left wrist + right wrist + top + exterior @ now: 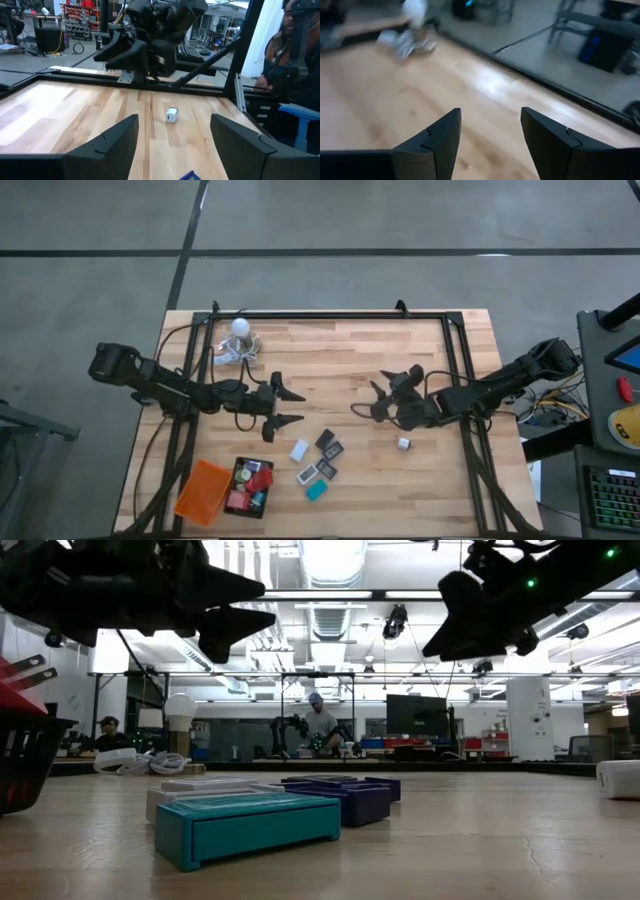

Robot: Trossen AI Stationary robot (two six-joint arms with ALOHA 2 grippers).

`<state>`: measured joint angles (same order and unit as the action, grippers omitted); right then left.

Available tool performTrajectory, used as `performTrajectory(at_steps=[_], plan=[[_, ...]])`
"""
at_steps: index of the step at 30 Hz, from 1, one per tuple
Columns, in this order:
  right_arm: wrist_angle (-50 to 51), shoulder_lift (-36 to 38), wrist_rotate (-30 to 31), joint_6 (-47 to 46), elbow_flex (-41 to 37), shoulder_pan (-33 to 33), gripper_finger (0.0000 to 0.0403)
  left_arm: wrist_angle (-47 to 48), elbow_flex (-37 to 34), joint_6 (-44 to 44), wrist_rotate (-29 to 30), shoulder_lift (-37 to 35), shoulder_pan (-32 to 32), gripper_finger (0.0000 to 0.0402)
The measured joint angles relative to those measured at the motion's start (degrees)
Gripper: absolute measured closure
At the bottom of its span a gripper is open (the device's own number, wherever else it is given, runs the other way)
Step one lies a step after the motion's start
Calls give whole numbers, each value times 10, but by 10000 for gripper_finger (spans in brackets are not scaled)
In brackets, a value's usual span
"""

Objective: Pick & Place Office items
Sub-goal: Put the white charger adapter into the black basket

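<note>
Both dark 2-finger grippers hover mid-table, fingers apart, nothing held: left gripper (291, 407), right gripper (366, 399). Small white block (404, 444) lies near right gripper; other tiny pcs by black rectangular tray (236, 479).

In the high view we cannot tell the pieces heaped in the black tray (249, 486) near the table's (330, 350) front edge apart; they blur into red, teal and green specks. The low view cuts that tray (25, 760) off at its edge, so we see only one wall. The small white piece (403, 444) toward the table's right edge is too small to name; the low view crops it (620, 779). The right wrist view blurs the white bulb (415, 10) to a smear.
</note>
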<state>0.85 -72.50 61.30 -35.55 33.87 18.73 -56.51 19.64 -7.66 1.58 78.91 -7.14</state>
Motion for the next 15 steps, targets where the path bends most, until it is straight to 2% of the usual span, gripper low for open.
performTrajectory(at_steps=[5, 8, 10, 12, 15], plan=[[10, 1, -150, 61, 24, 9, 199, 5, 0, 0, 0, 0, 0, 149], [91, 5, -231, 61, 64, 14, 200, 13, 0, 0, 0, 0, 0, 149], [192, 4, -260, 16, 102, 18, 200, 13, -1, 0, 0, 0, 0, 149], [312, 2, -284, -70, 140, 20, 200, 17, -1, 0, 0, 0, 0, 149], [473, 0, -365, -220, 189, 20, 200, 19, -2, 0, 0, 0, 0, 149]])
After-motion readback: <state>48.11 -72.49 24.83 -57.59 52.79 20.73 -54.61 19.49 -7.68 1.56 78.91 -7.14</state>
